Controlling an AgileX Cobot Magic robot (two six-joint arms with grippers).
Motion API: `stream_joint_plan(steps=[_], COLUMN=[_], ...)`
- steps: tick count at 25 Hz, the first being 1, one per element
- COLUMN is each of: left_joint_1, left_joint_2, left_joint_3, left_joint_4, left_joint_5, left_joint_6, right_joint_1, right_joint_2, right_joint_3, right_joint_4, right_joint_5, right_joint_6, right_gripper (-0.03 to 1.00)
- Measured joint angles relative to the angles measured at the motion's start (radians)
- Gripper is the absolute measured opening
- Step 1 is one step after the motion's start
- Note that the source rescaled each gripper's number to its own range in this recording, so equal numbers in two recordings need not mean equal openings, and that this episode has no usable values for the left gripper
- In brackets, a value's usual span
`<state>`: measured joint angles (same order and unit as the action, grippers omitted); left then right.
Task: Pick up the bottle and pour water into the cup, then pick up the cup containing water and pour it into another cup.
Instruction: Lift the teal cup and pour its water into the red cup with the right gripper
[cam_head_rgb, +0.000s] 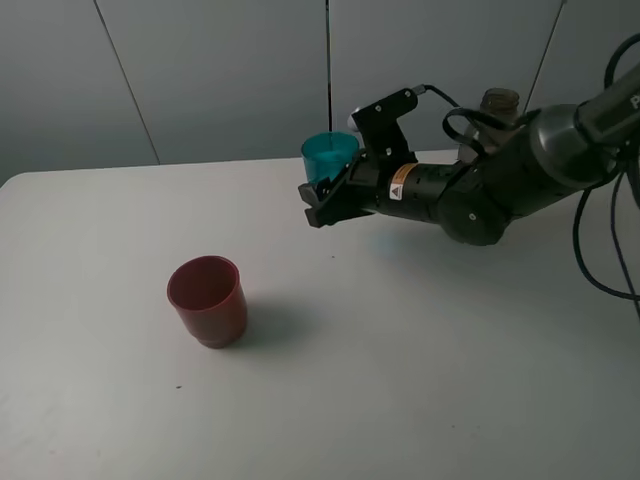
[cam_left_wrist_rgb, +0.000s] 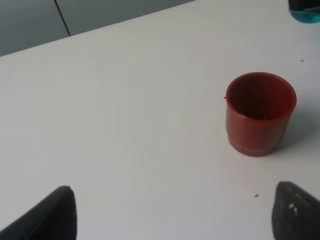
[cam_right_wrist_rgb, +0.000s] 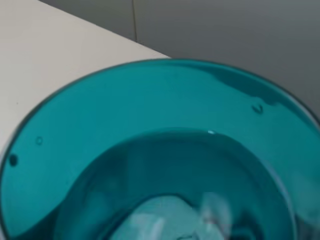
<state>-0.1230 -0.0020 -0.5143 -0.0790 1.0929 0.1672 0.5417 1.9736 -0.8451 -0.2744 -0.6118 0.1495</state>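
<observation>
The right gripper (cam_head_rgb: 322, 203) reaches across with its jaws closed on the teal cup (cam_head_rgb: 330, 156), which has water in it, near the far edge of the table (cam_head_rgb: 420, 380). The left gripper (cam_left_wrist_rgb: 172, 212) hangs with jaws spread wide and empty, short of the red cup (cam_left_wrist_rgb: 260, 112); the bottle (cam_head_rgb: 498, 104) stands at the back, partly hidden behind the right arm (cam_head_rgb: 500, 185)

Table (cam_head_rgb: 450, 400): white, matte, plain top. It filled the high view from 3 through 6 to 9 o'clock, and its far edge ran across toward 12 o'clock. One small dark speck (cam_head_rgb: 179, 386) lay on the top at about 7 o'clock.

Wall (cam_head_rgb: 220, 70) at 12 o'clock: flat grey panels parted by thin dark seams (cam_head_rgb: 328, 60), the middle one upright, the others slanted.

Light was soft and even. Shadows on the table were faint and fell toward 3 o'clock.
</observation>
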Motion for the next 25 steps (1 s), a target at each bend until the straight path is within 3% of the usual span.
stream_joint_plan(steps=[12, 21, 25], left_joint_1=[0.0, 0.0, 0.0], left_joint_2=[0.0, 0.0, 0.0], left_joint_3=[0.0, 0.0, 0.0], left_joint_4=[0.0, 0.0, 0.0], left_joint_5=[0.0, 0.0, 0.0], left_joint_6=[0.0, 0.0, 0.0], right_joint_1=[-0.002, 0.059, 0.088], right_joint_2=[-0.214, -0.221, -0.211], right_joint_3=[0.223, 0.229, 0.2], right_joint_4=[-0.079, -0.13, -0.134], right_joint_5=[0.004, 0.028, 0.101], right_joint_6=[-0.005, -0.012, -0.035], right_gripper=[0.08, 0.08, 0.08])
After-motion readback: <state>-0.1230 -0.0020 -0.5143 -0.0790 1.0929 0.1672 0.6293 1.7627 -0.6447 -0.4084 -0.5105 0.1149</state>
